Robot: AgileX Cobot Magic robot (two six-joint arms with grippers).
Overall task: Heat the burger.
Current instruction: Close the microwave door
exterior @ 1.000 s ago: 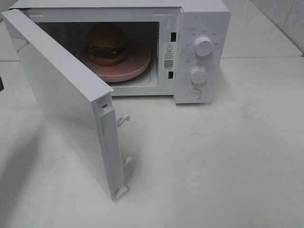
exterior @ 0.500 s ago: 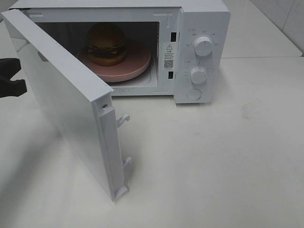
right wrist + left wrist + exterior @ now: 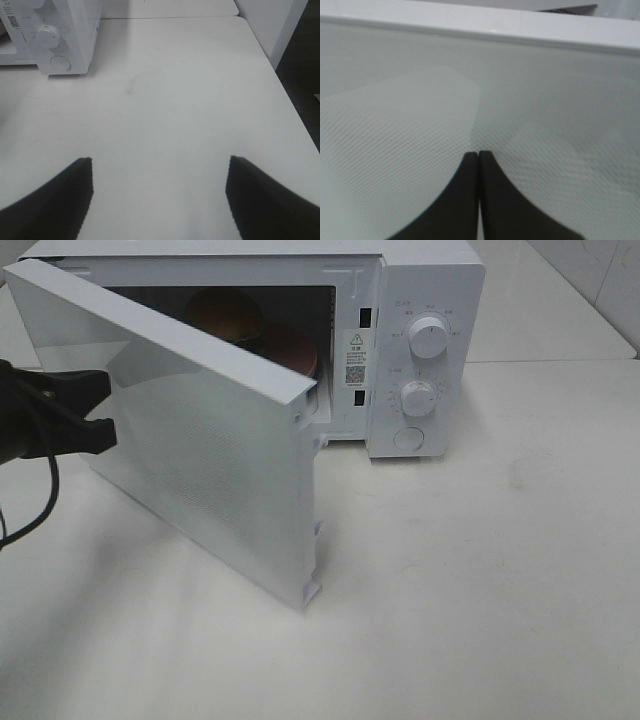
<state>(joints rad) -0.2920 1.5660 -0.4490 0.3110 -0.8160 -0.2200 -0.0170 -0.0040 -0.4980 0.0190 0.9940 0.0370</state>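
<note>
The left gripper (image 3: 108, 410) is sitting at the left edge of the exterior high view, about a third of the way down, with its black tips pointing toward the right of the frame. The left arm (image 3: 20, 425) behind it is lying level and running off the left border, and a thin black cable (image 3: 53, 480) is hanging from it in a loop. In the left wrist view its two dark fingers (image 3: 465, 200) are pressing flat against each other. The right gripper (image 3: 160, 161) is showing only in the right wrist view, where its fingers (image 3: 55, 200) are standing wide apart in the lower corners, holding nothing
</note>
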